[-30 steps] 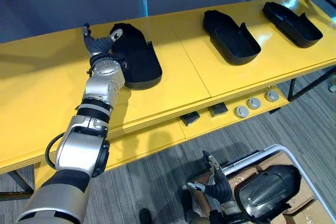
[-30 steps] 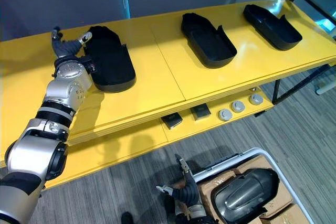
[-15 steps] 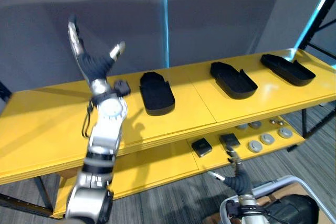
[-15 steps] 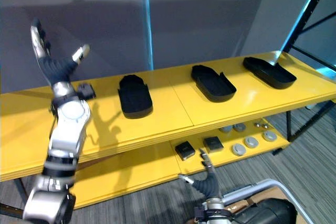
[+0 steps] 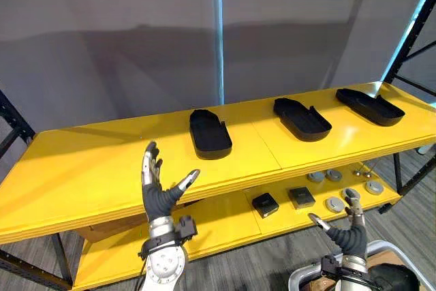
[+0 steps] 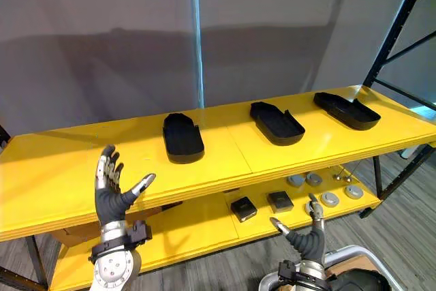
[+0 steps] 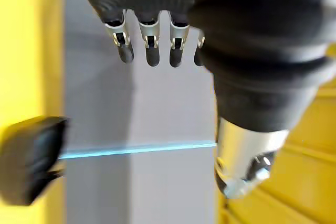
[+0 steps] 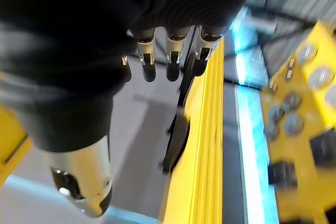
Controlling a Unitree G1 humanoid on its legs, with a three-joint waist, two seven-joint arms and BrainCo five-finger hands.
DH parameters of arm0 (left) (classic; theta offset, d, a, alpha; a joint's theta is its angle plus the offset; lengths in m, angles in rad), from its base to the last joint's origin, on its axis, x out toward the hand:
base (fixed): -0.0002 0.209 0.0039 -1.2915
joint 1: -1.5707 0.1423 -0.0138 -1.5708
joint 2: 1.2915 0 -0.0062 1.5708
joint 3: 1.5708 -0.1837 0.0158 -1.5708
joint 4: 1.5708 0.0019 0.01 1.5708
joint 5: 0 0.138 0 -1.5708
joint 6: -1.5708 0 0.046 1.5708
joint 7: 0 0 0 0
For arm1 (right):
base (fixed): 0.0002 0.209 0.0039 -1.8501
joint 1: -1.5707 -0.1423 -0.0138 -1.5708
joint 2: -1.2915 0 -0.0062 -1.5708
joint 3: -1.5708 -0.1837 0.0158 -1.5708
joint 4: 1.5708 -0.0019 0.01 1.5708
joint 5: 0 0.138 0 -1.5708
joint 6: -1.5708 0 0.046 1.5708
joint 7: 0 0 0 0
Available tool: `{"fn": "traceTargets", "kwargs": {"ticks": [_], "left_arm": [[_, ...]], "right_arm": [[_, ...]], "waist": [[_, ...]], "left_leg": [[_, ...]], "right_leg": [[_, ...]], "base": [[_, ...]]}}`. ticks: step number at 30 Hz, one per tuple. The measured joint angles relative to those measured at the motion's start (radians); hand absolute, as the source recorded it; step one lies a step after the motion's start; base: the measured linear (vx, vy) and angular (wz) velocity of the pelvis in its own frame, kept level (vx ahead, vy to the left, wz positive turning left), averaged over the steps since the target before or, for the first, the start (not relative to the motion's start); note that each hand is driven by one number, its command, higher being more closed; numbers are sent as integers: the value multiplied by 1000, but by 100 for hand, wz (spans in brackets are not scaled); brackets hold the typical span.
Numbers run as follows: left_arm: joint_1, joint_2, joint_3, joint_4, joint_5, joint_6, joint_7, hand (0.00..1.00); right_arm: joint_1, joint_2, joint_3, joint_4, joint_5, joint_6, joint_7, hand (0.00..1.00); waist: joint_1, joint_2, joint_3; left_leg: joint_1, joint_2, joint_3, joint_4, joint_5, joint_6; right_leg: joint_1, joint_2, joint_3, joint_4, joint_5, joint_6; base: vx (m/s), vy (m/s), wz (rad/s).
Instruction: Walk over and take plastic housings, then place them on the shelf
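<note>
Three black plastic housings point(image 5: 210, 134) already lie well apart on the yellow shelf point(image 5: 82, 168), and the left hand point(image 5: 160, 199) and right hand point(image 5: 345, 235) hover empty before it, fingers straight and spread, so any further housing remains to be fetched.

The two eye views look forward and down from well back and share the whole yellow shelf point(image 5: 82, 168), its three black housings point(image 5: 302, 118) and the grey wall point(image 5: 102, 32) beyond the left hand point(image 5: 160, 201) and right hand point(image 5: 346, 236). Each wrist view looks from very close along its own hand, past the fingertips point(image 7: 153, 56): the left toward the wall, the right along the shelf's edge.
</note>
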Motion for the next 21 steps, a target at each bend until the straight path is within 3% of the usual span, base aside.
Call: {"fn": "traceTargets", "kwargs": {"ticks": [10,21], "left_arm": [[-52,4,18,274,-139,0,-121,100],[-486,52,102,583,-246,0,-118,100]], "right_arm": [[43,25,-22,-25,2,0,18,0],[-3,4,60,-24,42,0,77,0]], "waist": [[-15,9,3],[-46,20,77]], "left_leg": [[-23,16,47,4,-10,-13],[-87,20,77,25,-12,-14]], "right_leg": [[-45,20,45,0,6,-8],[-115,24,70,1,18,-16]], "base": [[26,-9,-16],[26,-3,-6]]}}
